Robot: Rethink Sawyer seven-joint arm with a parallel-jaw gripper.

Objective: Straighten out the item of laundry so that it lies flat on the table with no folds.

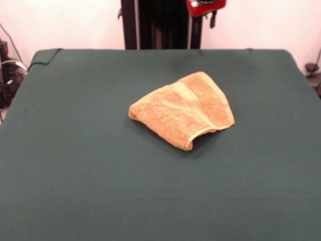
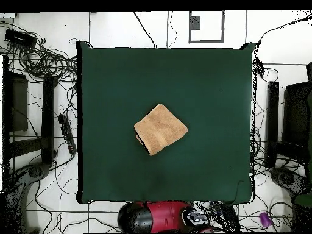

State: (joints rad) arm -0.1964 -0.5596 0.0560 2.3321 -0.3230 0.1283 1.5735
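Note:
The orange-tan towel (image 1: 183,109) lies folded over on itself near the middle of the dark green table (image 1: 75,165), with a pale woven band across its top layer and a hemmed edge curling up at its near corner. In the overhead view the towel (image 2: 160,128) is a small diamond shape with a darker under-layer showing at its lower left edge, on the table (image 2: 207,79). The gripper (image 1: 212,18) is drawn back at the table's far edge, well clear of the towel. In the overhead view the gripper (image 2: 196,217) sits by the red arm beyond the table's bottom edge.
The black pedestal (image 1: 163,24) stands behind the table's far edge. Cables and dark equipment (image 2: 36,91) lie on the floor on both sides of the table. A fold of the table cover shows at the far left corner (image 1: 45,55).

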